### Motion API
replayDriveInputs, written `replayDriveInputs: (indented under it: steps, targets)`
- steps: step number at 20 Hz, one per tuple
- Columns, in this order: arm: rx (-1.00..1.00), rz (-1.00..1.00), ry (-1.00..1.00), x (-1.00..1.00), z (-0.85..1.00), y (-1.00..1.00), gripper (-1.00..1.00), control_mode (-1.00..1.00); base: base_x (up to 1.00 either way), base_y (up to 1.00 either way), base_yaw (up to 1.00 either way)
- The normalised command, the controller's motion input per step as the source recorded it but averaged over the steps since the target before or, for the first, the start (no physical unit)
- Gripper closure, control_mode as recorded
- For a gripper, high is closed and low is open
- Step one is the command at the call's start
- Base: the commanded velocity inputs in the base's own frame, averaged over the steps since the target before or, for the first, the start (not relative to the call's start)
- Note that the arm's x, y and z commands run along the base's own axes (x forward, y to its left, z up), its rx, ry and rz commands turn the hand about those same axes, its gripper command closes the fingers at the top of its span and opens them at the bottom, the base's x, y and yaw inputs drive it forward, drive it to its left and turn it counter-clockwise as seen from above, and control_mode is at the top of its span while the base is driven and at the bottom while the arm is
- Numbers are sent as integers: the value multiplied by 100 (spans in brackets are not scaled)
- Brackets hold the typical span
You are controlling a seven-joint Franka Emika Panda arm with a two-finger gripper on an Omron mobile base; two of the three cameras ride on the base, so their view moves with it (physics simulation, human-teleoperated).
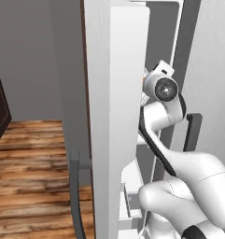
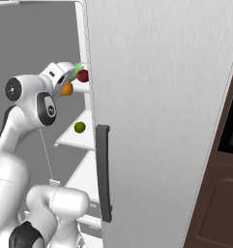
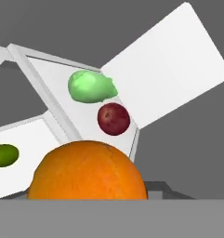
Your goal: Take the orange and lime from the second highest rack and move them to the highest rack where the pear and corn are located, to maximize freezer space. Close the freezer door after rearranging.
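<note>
Holding the orange (image 3: 87,170) in the gripper (image 2: 65,86), jaws clamped on the fruit as far as the hand view tells; fingertips themselves hidden behind it. Sitting right at the bottom of the hand view, fruit round, so no long axis to worry about.

Looking past the orange along the gripper line: highest rack (image 3: 62,83) straight ahead, carrying a pale green lumpy item (image 3: 91,86) and a dark red round fruit (image 3: 114,119) just beside it. Tilted frame, so rack runs diagonal there. Unsure whether the green lump is the pear or the corn; red one matches neither name clearly.

From the right base view: orange (image 2: 66,89) up at the level of the top shelf, just beside the red fruit (image 2: 82,75) and green item (image 2: 79,70), near the shelf's front edge. Lime (image 2: 80,127) well below on the second highest rack (image 2: 74,138), untouched, also at left edge of the hand view (image 3: 4,155).

Key relation: free rack surface ahead of the claw, nearer than the two items already there. Judging carry nearly done, placing next; risk of bumping the red fruit.

Freezer door (image 1: 116,116) standing open, edge-on in the left base view, dark bar handle (image 2: 104,172) visible. Not yet closed.
</note>
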Motion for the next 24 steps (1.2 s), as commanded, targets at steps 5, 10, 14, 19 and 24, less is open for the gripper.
replayDriveInputs:
  steps: [5,10,14,19,24]
  targets:
    - [4,0,25,59,22,-2,100,-100,0,0,0]
    - [0,0,24,66,-17,-29,100,-100,0,0,0]
    - [0,0,10,74,-16,-34,100,-100,0,0,0]
    - [0,0,1,76,-16,-24,100,-100,0,0,0]
    - [0,0,4,82,-21,-13,100,-100,0,0,0]
